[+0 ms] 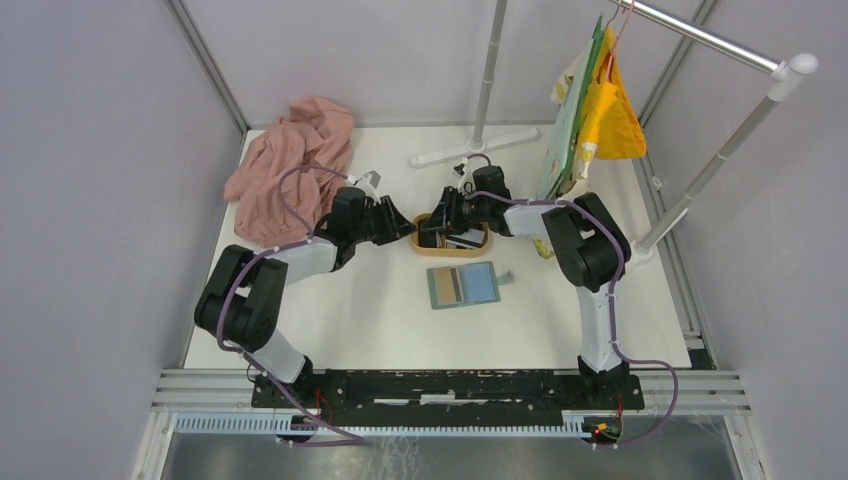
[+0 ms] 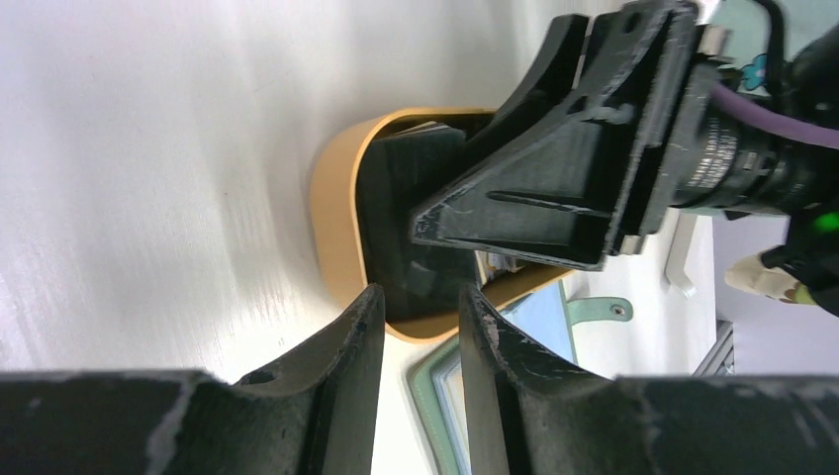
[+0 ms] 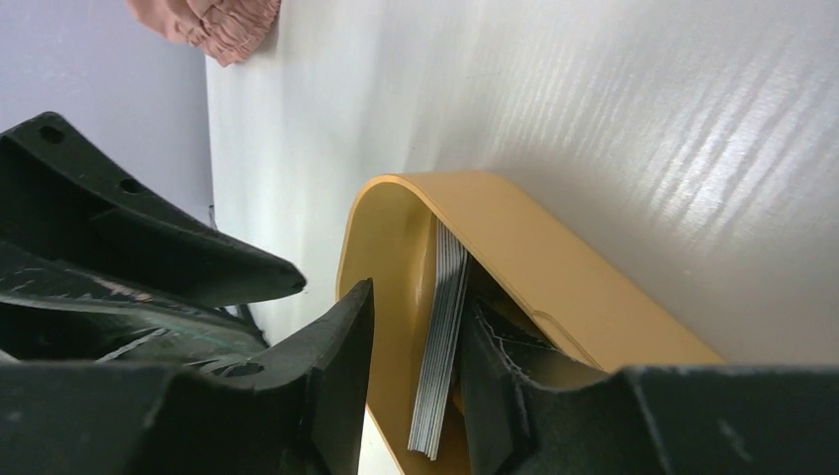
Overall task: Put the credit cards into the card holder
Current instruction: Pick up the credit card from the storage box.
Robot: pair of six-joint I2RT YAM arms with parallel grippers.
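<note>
The right tool (image 3: 416, 297) straddles an upright stack of grey-white credit cards (image 3: 440, 327) inside the oval light-wood tray (image 3: 554, 267); whether it clamps them cannot be told. The left tool (image 2: 420, 292) sits at the tray rim, jaws apart.

Pale grey walls (image 1: 90, 150) enclose a white table (image 1: 350, 320) with a pink cloth (image 1: 290, 160) and a metal rail (image 1: 720, 45) hung with yellow fabric (image 1: 615, 120).
</note>
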